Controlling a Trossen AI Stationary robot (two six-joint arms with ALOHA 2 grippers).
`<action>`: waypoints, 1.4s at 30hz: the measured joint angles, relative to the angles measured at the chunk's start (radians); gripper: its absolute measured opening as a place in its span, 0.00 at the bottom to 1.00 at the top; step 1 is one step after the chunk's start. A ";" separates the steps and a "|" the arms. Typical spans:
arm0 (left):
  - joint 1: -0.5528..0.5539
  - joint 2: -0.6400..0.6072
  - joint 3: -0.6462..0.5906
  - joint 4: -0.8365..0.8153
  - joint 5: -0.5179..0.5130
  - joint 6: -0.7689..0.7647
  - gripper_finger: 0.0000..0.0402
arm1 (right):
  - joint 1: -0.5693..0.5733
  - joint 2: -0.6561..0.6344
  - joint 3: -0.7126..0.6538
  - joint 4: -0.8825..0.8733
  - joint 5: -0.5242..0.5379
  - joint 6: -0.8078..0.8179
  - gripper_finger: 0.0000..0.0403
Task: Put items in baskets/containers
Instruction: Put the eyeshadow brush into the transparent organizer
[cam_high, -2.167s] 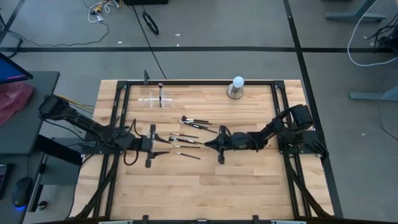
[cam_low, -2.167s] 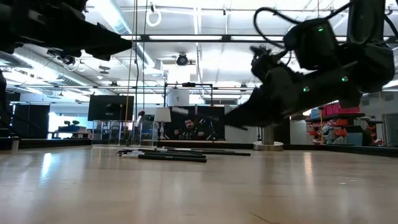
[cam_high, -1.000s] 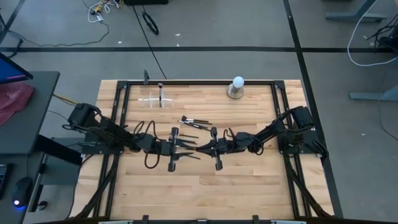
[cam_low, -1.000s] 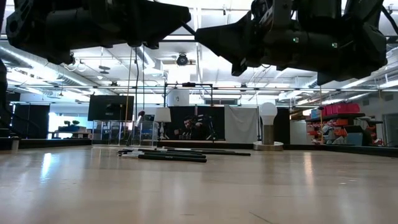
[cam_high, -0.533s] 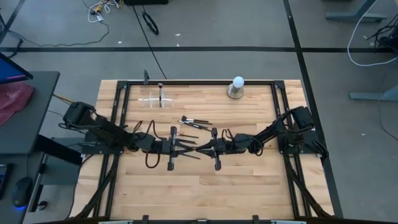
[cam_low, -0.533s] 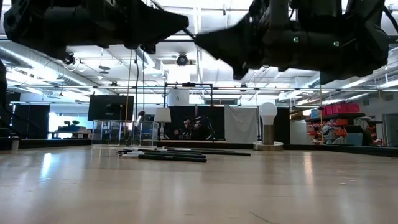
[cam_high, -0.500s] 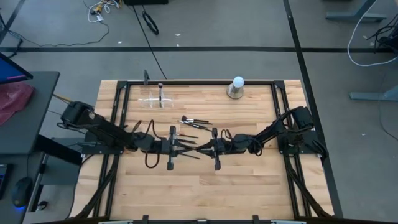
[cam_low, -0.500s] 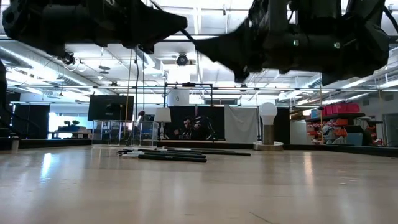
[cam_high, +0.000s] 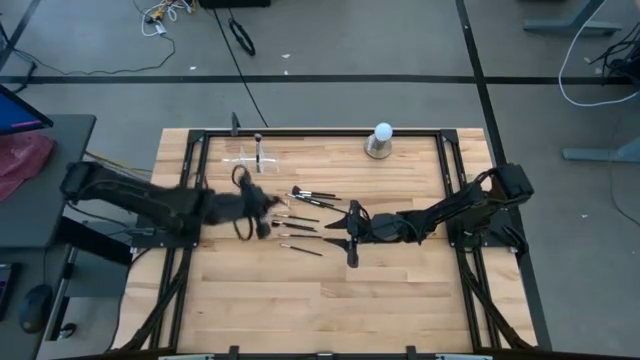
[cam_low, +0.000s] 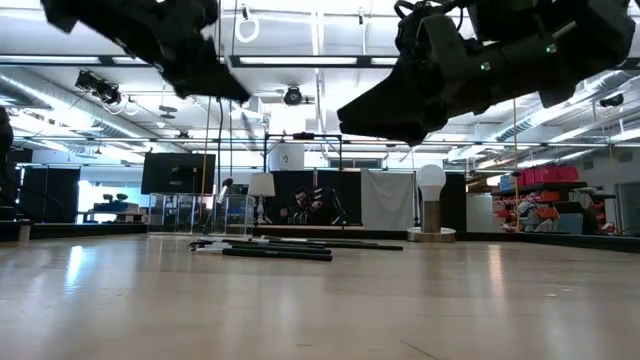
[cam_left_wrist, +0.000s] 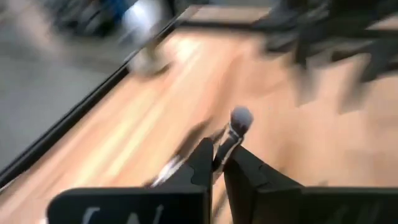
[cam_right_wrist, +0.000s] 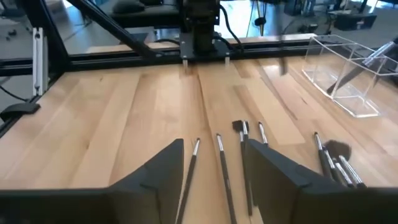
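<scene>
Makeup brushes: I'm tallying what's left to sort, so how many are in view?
About 10: one brush standing in the clear holder, one held by the left gripper, roughly eight loose brushes mid-table. Overlapping ones may hide more.

No text, label, brand, number or sign can be read in any view. Pale, blurred marks are seen on the dark body of the left gripper (cam_left_wrist: 216, 163) in its wrist view, but they cannot be made out.
</scene>
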 joint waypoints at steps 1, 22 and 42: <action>0.034 -0.013 0.032 -0.107 -0.011 -0.027 0.06 | 0.001 0.000 0.000 -0.001 0.000 0.000 0.44; 1.016 -0.010 0.172 -0.478 0.365 0.147 0.07 | 0.001 0.014 0.000 0.021 0.001 -0.023 0.37; 1.121 0.285 0.172 -0.430 0.453 0.251 0.11 | 0.001 0.014 0.000 0.026 0.000 -0.025 0.37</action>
